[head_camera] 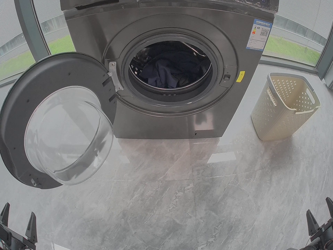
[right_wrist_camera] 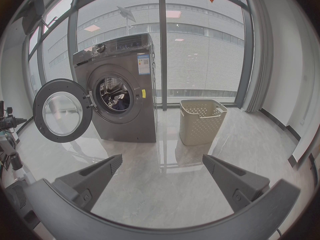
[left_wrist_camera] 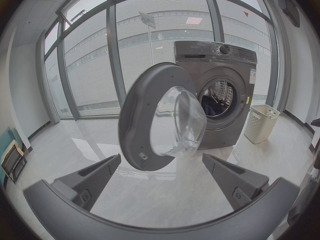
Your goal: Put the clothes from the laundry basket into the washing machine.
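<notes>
Down at the near left, the left gripper (head_camera: 18, 214) hangs low over the grey floor (head_camera: 173, 198), jaws spread wide, nothing in them. Just beyond it is one round door (head_camera: 52, 87), swung fully open to the left on its hinge, its clear glass bowl bulging out toward us. From the left wrist, that door stands squarely in the way and covers the left part of the washer's front.

Centre stage is one washer (head_camera: 208, 25), dark grey, its round mouth open. And there are the clothes (head_camera: 170, 70): one dark blue heap lying low in the drum, how many pieces I cannot tell. One blue label (head_camera: 259, 34) sits at the washer's upper right corner.

Moving right, one cream basket (head_camera: 277, 118) stands upright on the floor, near the washer's right side but apart from it, open top up. Windows (head_camera: 298, 28) run behind it all.

Near right, the right gripper (head_camera: 319, 207) is low too, jaws wide apart, gripping nothing, well apart from the basket.
</notes>
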`<state>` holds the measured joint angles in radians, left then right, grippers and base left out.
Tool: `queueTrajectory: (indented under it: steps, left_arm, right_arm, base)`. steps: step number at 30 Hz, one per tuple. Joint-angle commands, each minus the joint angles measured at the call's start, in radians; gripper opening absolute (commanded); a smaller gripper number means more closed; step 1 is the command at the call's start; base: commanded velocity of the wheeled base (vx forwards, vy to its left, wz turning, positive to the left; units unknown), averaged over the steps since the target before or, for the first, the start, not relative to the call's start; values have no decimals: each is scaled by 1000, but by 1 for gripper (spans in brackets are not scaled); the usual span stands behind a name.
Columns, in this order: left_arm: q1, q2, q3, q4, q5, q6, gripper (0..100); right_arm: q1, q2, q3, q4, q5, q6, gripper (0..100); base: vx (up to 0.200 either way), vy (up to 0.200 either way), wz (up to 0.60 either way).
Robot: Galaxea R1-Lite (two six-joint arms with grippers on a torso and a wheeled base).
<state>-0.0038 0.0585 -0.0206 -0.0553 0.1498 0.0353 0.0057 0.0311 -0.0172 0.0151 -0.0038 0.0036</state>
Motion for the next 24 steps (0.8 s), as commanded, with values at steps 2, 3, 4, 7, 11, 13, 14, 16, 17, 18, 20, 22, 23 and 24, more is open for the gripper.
queueTrajectory:
  steps: [2, 3, 4, 7, 11, 13, 14, 16, 17, 18, 20, 22, 23, 24]
  left_arm:
    - [5, -57, 11, 20, -29, -15, 100]
    - [5, -57, 11, 20, -35, -25, 100]
    - [5, -57, 11, 20, -35, -25, 100]
    - [7, -57, 13, 19, -82, -127, 100]
    - [5, -57, 11, 23, -32, -138, 100]
    - [5, -57, 11, 28, -22, -133, 100]
    - [5, -57, 15, 22, -22, -133, 100]
    - [7, -57, 19, 15, -24, -126, 100]
    - [7, -57, 19, 15, -29, -124, 100]
    - [7, -57, 19, 15, -38, -120, 100]
    - [7, -57, 21, 17, -56, -104, 100]
    - [7, -57, 21, 25, -78, -84, 100]
    - [7, -57, 21, 25, -78, -84, 100]
    - [5, -57, 21, 32, -91, -83, 100]
  right_arm:
    - [-13, -31, 16, -12, 11, -2, 100]
    - [-13, -31, 16, -12, 11, -1, 100]
    - [-13, -31, 16, -12, 11, -1, 100]
    - [-10, -31, 16, -12, 8, 1, 100]
    - [-10, -31, 16, -12, 4, 3, 100]
    - [-10, -31, 16, -12, 4, 1, 100]
    - [-10, -31, 16, -12, 4, 1, 100]
    - [-10, -31, 16, -12, 4, 1, 100]
    - [-10, -31, 16, -12, 4, 3, 100]
    - [-10, -31, 16, -12, 4, 3, 100]
    - [-10, -31, 16, -12, 4, 1, 100]
    - [-10, -31, 16, -12, 4, 3, 100]
    - [-10, -31, 16, -12, 4, 3, 100]
    - [-10, -31, 16, -12, 4, 3, 100]
  base:
    - [0, 200, 0]
    - [0, 200, 0]
    - [0, 200, 0]
    - [-200, 200, 0]
    - [-200, 200, 0]
    - [-200, 200, 0]
    - [-200, 200, 0]
    - [-200, 200, 0]
    - [-200, 200, 0]
    - [-200, 200, 0]
    - [0, 0, 0]
    - [0, 0, 0]
    - [0, 0, 0]
    - [0, 0, 0]
